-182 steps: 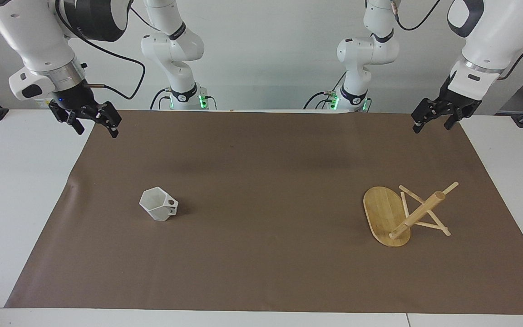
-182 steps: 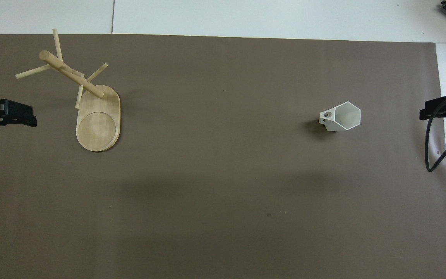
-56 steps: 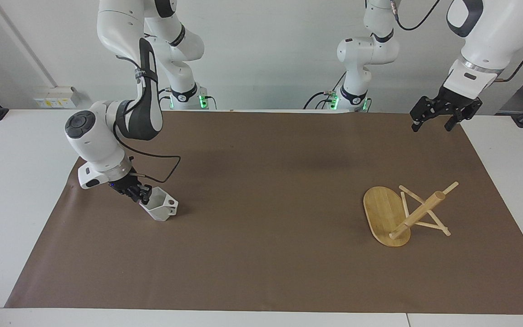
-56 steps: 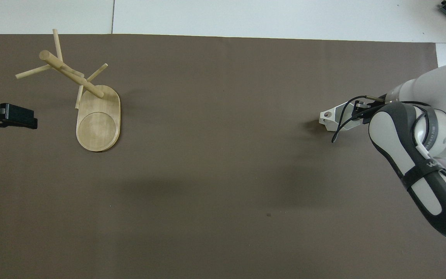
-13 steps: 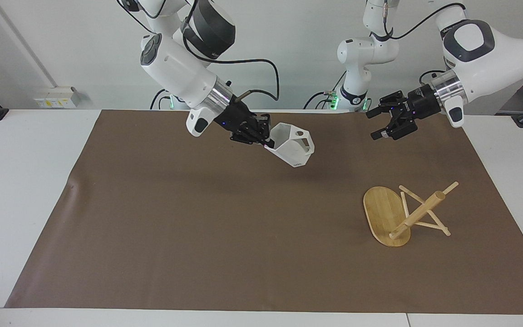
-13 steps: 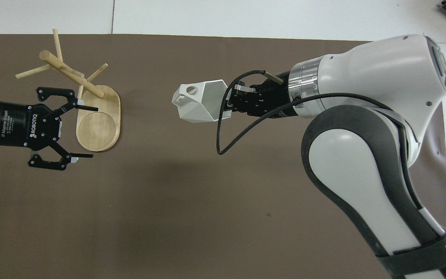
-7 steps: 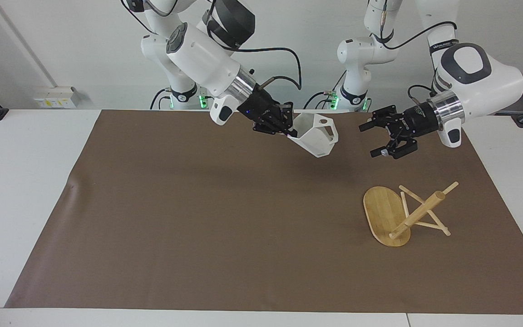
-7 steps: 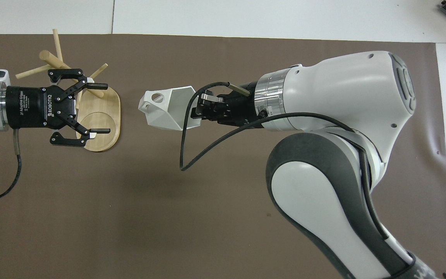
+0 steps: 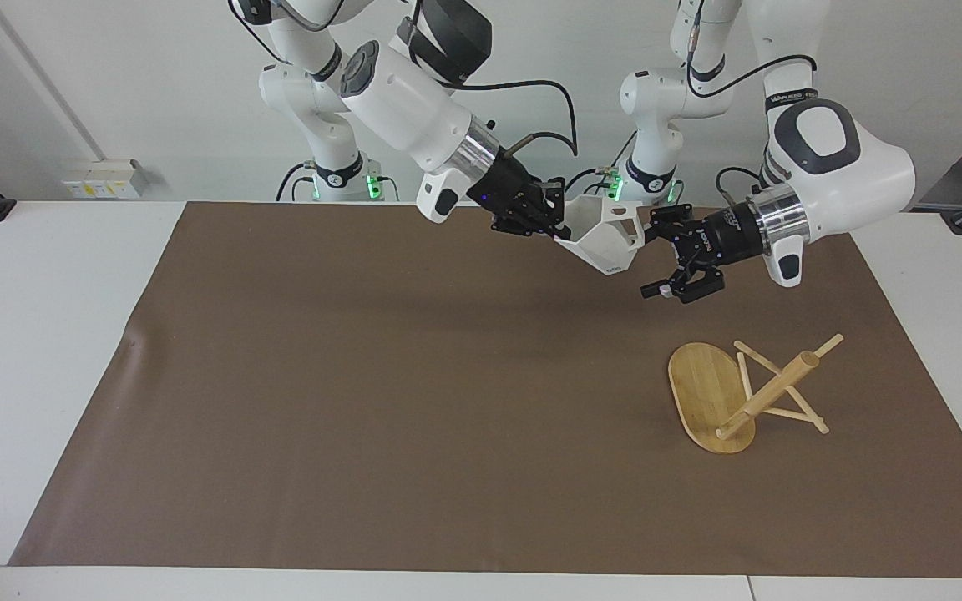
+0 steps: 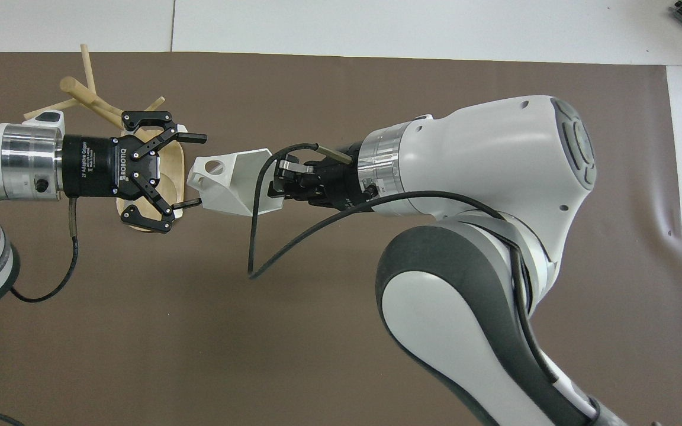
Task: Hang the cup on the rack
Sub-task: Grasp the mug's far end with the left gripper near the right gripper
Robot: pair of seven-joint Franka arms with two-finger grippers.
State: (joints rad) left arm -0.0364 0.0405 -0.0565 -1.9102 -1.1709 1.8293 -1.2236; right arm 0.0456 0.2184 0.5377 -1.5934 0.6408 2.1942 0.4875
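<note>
The white faceted cup [image 9: 604,239] hangs in the air, tilted, with its handle end toward the left arm; in the overhead view [image 10: 228,180] the handle's round hole shows. My right gripper [image 9: 549,229] is shut on the cup's rim and holds it over the mat, nearer to the robots than the rack; it also shows in the overhead view [image 10: 274,189]. My left gripper [image 9: 653,255] is open, its fingers on either side of the cup's handle end [image 10: 199,170]. The bamboo rack [image 9: 748,392] stands upright on the mat; my left gripper covers its base from above [image 10: 83,93].
A brown mat [image 9: 364,376] covers most of the white table [image 9: 30,351]. The right arm's black cable [image 10: 258,236] loops above the cup.
My right gripper has carried the cup further toward the left arm's end. My left gripper has moved in toward it, and its open fingers now flank the cup's handle end.
</note>
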